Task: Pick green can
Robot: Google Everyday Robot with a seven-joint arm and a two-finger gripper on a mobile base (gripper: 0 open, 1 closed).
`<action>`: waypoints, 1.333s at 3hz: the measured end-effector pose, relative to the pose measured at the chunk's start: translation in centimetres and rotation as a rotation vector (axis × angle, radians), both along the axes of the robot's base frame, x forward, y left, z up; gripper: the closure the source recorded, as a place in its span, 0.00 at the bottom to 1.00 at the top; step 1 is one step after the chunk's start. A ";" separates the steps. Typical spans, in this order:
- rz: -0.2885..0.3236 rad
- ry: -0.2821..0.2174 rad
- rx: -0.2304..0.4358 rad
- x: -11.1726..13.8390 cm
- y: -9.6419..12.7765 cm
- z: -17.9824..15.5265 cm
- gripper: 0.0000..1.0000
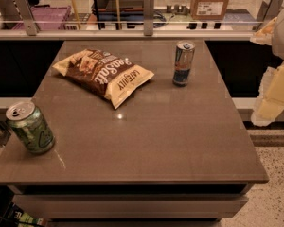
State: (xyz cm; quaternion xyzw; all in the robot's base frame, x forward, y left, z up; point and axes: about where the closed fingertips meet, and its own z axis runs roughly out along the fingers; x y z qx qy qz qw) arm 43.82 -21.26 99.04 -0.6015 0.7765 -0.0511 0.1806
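Observation:
The green can [30, 128] stands upright on the brown table [156, 141], close to its left edge and near the front left corner. It has a green patterned body with pale swirls and a silver top with a pull tab. My gripper [270, 109] shows as a pale white-and-yellow shape at the right edge of the view, beyond the table's right side and far from the green can. Nothing shows in it.
A brown-and-yellow chip bag [104, 74] lies at the table's back left. A taller slim blue-and-silver can [183, 63] stands at the back right. A glass rail with metal posts [148, 13] runs behind the table, and a cardboard box [209, 1] stands beyond it.

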 end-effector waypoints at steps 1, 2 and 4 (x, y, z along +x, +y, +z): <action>0.000 0.000 0.000 0.0 0.0 0.0 0.00; 0.003 -0.012 0.029 -0.2 0.4 0.2 0.00; 0.101 -0.049 0.285 -0.7 2.4 -0.8 0.00</action>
